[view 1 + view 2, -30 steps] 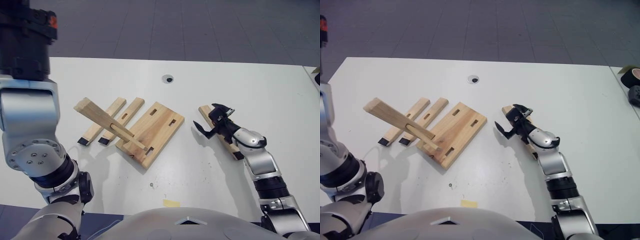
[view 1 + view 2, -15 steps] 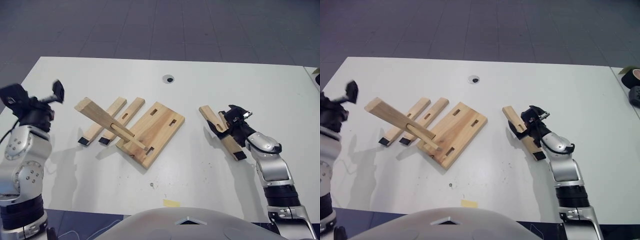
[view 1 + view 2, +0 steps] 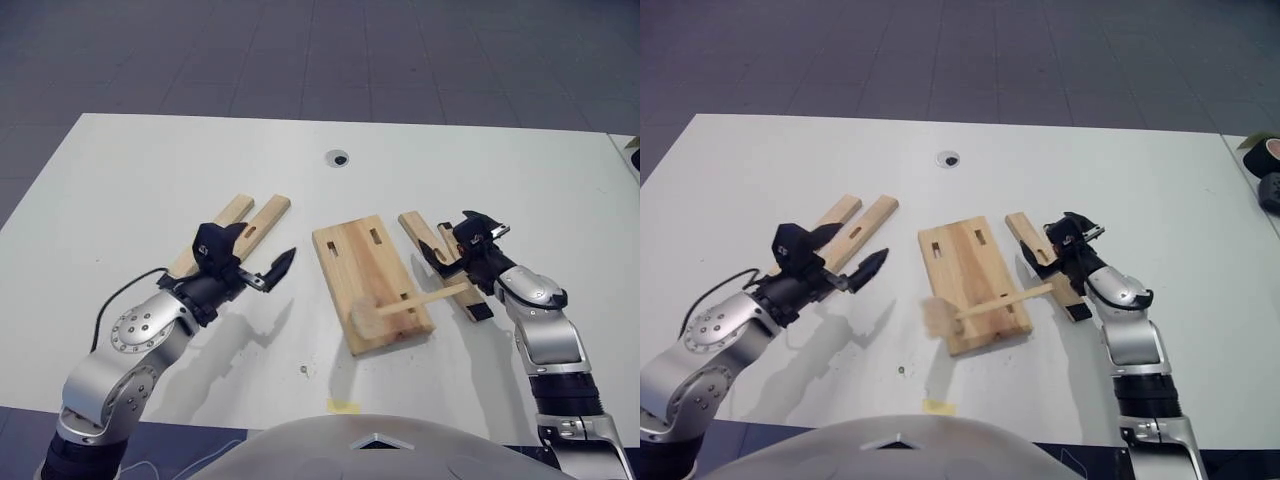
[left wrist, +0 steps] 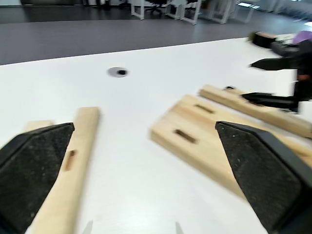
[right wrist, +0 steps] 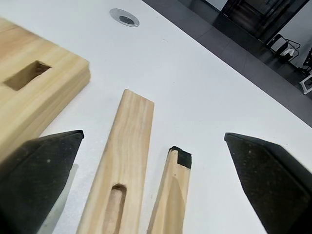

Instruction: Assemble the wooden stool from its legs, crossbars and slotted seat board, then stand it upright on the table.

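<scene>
Wood seat board [image 3: 372,275] lies flat, a blurred piece [image 3: 405,304] across its near end. Left of it the left gripper [image 3: 255,255], claw apart, sits by two legs [image 3: 245,218]; right, the right gripper [image 3: 458,243], spread, straddles another leg [image 3: 415,228]. Most joining remains.

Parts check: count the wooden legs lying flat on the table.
3. The left legs lie side by side by the left gripper; one right leg and a crossbar by the right gripper. A blurred piece crosses the seat board.
</scene>
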